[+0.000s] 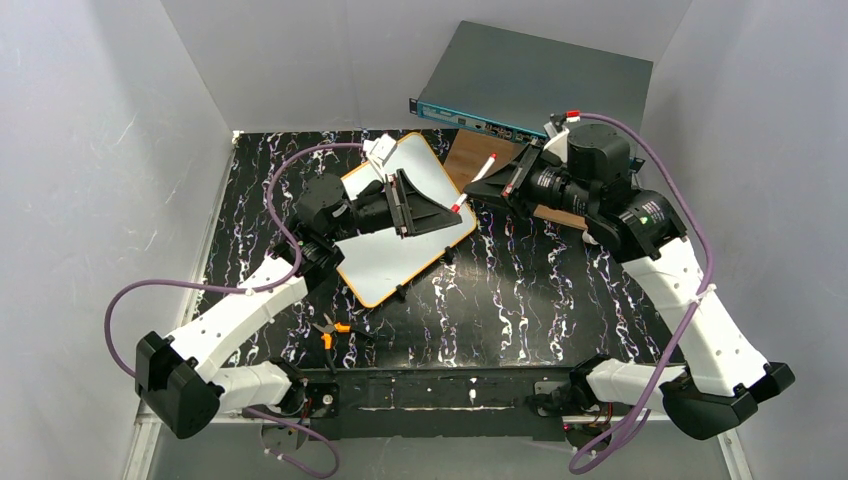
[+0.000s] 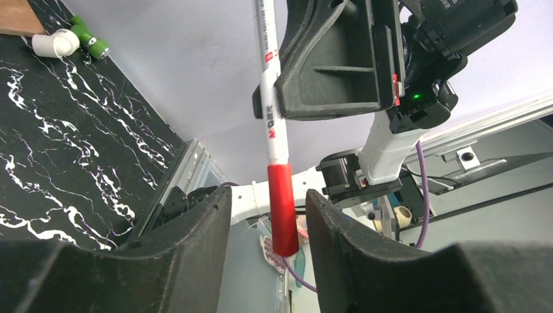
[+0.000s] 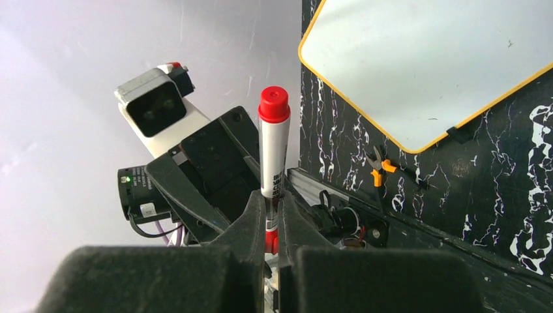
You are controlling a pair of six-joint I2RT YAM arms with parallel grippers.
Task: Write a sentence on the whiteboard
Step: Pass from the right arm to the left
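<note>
Right tool point(image 3: 272, 205) clenched on marker point(image 3: 274, 156), left tool point(image 2: 267, 203) parted around its red cap point(image 2: 283, 208), gap each side, whiteboard point(image 1: 385, 260) lying on desk point(image 1: 520, 290).

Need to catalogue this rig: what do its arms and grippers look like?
The left arm and right arm have white shells, black joints and a looping purple cable each. The left gripper and right gripper are matte black with wedge-shaped fingers.
</note>
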